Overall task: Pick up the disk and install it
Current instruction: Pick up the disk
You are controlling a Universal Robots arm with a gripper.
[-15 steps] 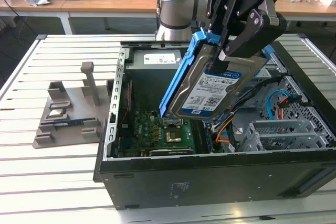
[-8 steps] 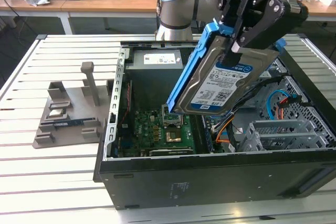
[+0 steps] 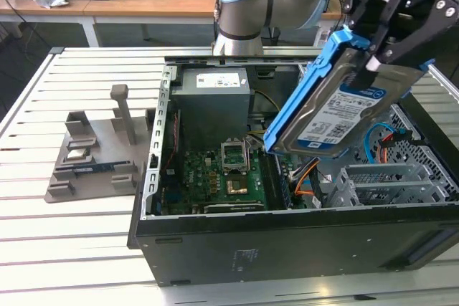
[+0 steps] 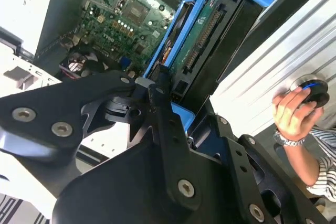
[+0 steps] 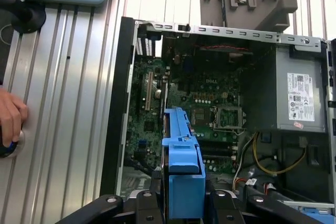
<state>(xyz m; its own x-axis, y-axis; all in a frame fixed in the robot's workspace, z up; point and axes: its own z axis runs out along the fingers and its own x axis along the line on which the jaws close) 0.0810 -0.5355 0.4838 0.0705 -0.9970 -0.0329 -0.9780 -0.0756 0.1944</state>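
**Hard drive hanging tilted over the open case**

In the exterior view, the grey parts fixture (image 3: 90, 155) is lying on the slatted table (image 3: 43, 227) at nine o'clock of the open computer case (image 3: 287, 249); inside the case, the power-supply box (image 3: 213, 98) is sitting at twelve o'clock of the motherboard (image 3: 215, 177); at two o'clock of the motherboard the disk (image 3: 337, 112) is hanging in the air, tilted, label showing, its low end pointing toward the board. The gripper (image 3: 371, 46) is clamping the disk's high end across its blue rails, jaws closed on it. Orange cables (image 3: 307, 177) and the metal drive cage (image 3: 380, 184) are lying below the disk. In the second wrist view a person's hand (image 4: 294, 111) is resting on a round button (image 4: 310, 90). The end-on grip is probably risking a slip; on a misaligned descent, the low corner could be snagging the cables or striking the board.
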